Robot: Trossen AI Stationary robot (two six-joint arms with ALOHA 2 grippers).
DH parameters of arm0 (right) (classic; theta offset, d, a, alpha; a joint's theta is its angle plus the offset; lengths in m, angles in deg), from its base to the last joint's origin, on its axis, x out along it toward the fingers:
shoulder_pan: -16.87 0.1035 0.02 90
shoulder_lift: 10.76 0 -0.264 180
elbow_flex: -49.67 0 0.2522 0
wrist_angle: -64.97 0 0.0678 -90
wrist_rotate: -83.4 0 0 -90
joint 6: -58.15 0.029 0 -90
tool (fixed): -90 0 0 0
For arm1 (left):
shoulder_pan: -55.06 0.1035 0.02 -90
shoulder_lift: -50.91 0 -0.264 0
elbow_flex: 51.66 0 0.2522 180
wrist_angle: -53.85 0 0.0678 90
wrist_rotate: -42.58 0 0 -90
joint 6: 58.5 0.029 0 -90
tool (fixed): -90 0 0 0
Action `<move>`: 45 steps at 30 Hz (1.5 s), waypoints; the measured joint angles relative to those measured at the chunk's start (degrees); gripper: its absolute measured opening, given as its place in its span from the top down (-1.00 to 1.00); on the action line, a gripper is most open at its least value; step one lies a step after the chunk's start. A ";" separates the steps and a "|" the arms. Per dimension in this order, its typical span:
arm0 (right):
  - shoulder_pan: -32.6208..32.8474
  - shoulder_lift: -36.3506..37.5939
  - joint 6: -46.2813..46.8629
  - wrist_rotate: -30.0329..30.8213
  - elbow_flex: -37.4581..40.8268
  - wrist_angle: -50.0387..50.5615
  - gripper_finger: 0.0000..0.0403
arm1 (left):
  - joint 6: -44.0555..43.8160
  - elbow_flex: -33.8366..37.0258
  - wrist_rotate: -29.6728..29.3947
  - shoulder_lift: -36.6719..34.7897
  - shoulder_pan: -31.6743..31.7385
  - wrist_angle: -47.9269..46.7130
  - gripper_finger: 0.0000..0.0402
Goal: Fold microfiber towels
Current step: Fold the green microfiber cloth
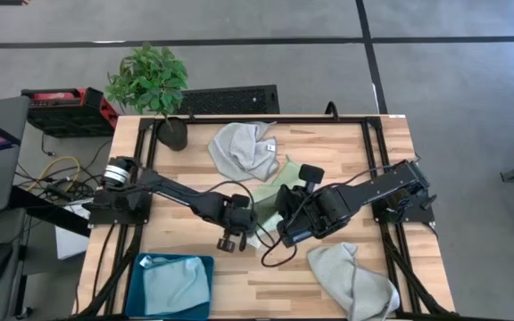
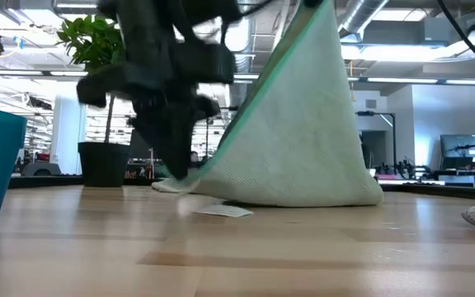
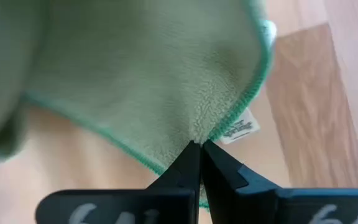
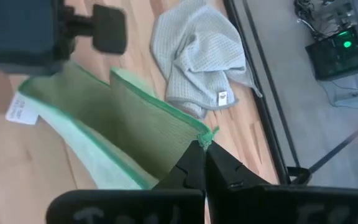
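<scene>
A light green towel is held between both grippers at the table's middle. In the low view it rises like a tent, its lower edge on the table. My left gripper is shut on its hem low over the table. My right gripper is shut on a raised corner. A pale grey towel with a white tag lies crumpled at the far side. Another pale grey towel lies at the near right. A light blue towel lies in the teal bin. My left gripper pinches the green towel's stitched hem between its two fingertips, close to the white tag. That part sits just above the table, and the tag lies on the wood. My right gripper pinches a corner of the green towel between its two fingertips. The corner is lifted high, and the cloth slopes down taut from it to the table.
The teal bin stands at the near left corner. A potted plant stands at the far left. Bare wood lies along the near edge between the bin and the grey towel.
</scene>
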 joint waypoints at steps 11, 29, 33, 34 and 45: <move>1.53 0.06 4.07 5.32 0.00 0.02 0.94 | -10.97 -0.09 -7.44 -10.12 -6.01 -8.29 1.00; 1.33 0.85 10.22 14.68 -0.04 0.00 0.94 | -27.61 -0.55 -33.13 -32.02 -17.02 -18.45 1.00; 0.28 2.03 12.89 17.85 -0.11 0.03 0.94 | -29.01 -3.21 -38.28 -33.68 -17.00 -22.13 1.00; -0.04 2.03 13.06 18.28 -0.10 0.02 0.94 | -29.03 -4.32 -39.43 -33.80 -17.00 -23.25 1.00; -3.43 3.34 13.15 21.27 -0.04 0.00 0.94 | -29.13 -18.29 -49.59 -33.76 -16.99 -35.93 1.00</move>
